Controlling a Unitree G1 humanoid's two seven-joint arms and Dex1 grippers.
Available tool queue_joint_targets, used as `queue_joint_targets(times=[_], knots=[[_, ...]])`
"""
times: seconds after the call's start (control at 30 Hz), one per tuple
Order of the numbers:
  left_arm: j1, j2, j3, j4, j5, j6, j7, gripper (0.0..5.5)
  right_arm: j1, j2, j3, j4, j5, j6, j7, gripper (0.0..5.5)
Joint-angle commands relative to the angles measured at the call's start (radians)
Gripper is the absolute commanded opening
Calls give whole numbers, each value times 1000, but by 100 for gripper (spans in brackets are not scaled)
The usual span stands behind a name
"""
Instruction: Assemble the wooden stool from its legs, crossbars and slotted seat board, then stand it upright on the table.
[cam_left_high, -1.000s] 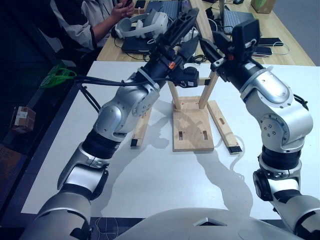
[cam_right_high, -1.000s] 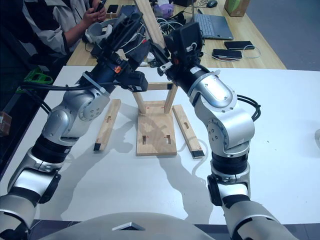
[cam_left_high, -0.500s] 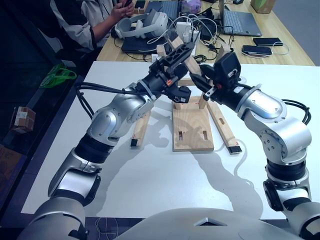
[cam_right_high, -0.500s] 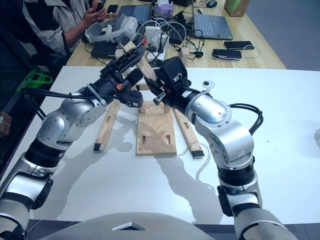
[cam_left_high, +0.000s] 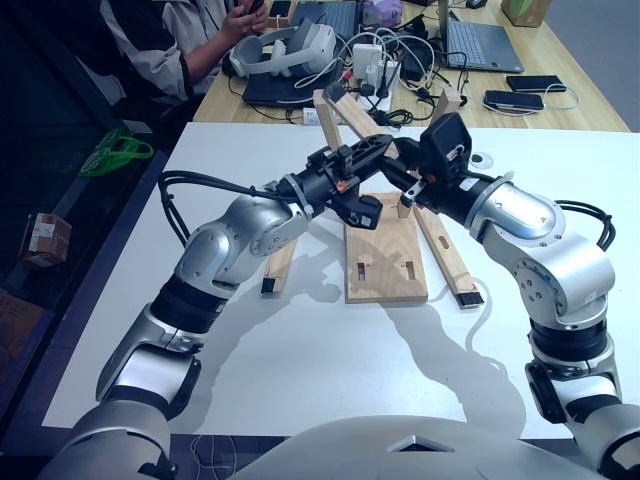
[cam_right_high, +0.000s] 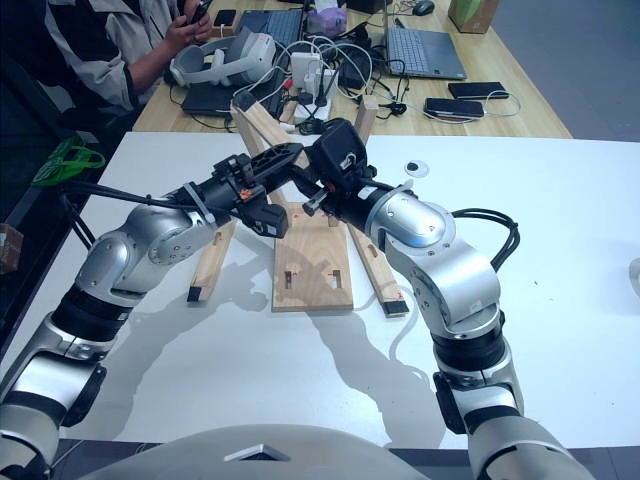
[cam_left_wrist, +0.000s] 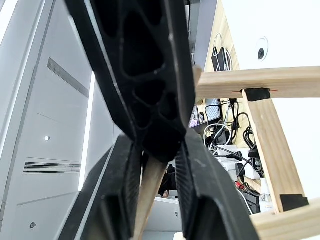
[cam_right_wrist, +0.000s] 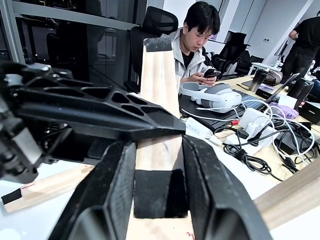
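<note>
Head views bright, even overhead light, sharp all over. White table well exposed, no glare, soft grey shadows on it; floor left of the table nearly black. Left wrist view high contrast: left end effector underexposed, a blurred black mass against a pale wall with a glowing light strip; leg frame brightly lit, fairly sharp. Right wrist view: right end effector dark and soft up close, stretched by the wide lens; background in focus.

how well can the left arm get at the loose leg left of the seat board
Probably not now: the left end effector is shut on the leg frame, though the loose leg lies unobstructed.
</note>
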Motion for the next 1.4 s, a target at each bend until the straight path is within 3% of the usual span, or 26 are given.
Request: queue_joint_targets(times=[0.03,0.27,0.3,0.53,0.63,0.77,0.93,1.1,1.27,1.4], knots=[[10,-1,1,11,-21,-8,-40,72,-13,-23,14,-6,-2,41,19,128],[70,17,43,7,-84,13,-78,56,-1,-24,-60,-20,76,50,79,128],[75,18,48,5,-87,17,-78,52,1,-39,-64,-17,79,44,93,170],[120,1,113,-4,-137,67,-66,39,46,-132,-44,-51,120,27,222,283],[209,-130,323,-53,-371,221,19,39,49,-30,-166,3,190,29,167,308],[243,-434,655,-52,-892,400,182,39,88,166,-312,81,239,-45,-4,308],[294,-534,840,43,-1292,493,134,39,171,243,-342,122,299,-78,-17,308],[336,-517,835,79,-1407,548,44,39,209,258,-353,139,351,-96,-3,308],[327,-501,745,132,-1364,541,-33,39,234,254,-334,148,367,-125,10,308],[287,-484,740,256,-1306,468,-19,39,236,249,-323,160,370,-139,13,308]])
